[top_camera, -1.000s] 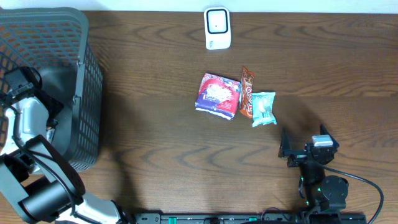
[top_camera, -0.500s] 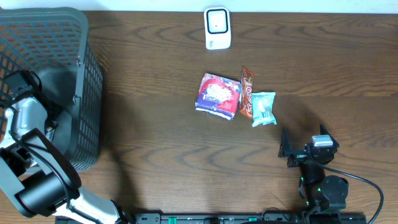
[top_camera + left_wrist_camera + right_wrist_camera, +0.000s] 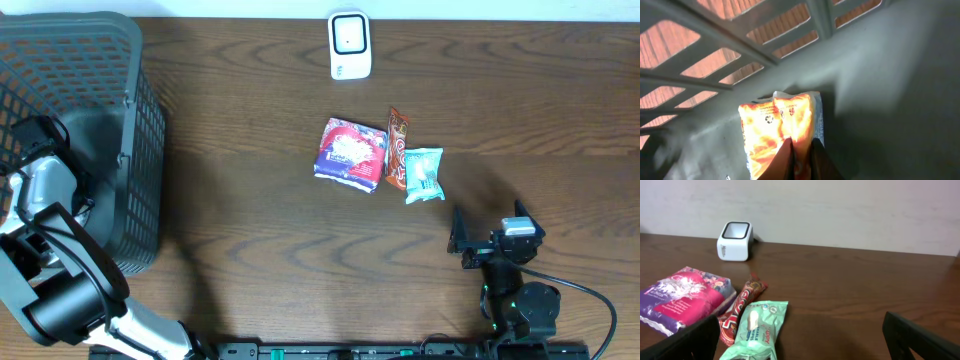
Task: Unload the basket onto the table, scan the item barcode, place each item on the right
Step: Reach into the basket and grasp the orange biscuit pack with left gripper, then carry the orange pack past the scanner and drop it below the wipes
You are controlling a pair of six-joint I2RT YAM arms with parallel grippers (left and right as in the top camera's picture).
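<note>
On a dark wooden table [image 3: 250,230], an orange packet [image 3: 780,127] lies on the floor of a grey basket [image 3: 130,150], its near edge pinched in the left gripper [image 3: 802,157]. Well apart, a purple packet [image 3: 350,152], red bar [image 3: 397,148] and green packet [image 3: 424,174] lie together near the white scanner [image 3: 350,45]. The right gripper [image 3: 801,322] rests spread wide, holding nothing.

I'm looking at what is serving as a mock shop checkout: a white barcode scanner [image 3: 350,45] is standing on a dark wooden table [image 3: 250,210], a grey plastic shopping basket [image 3: 135,130] is sitting at one end, and wrapped goods [image 3: 350,154] are lying mid-table.
</note>
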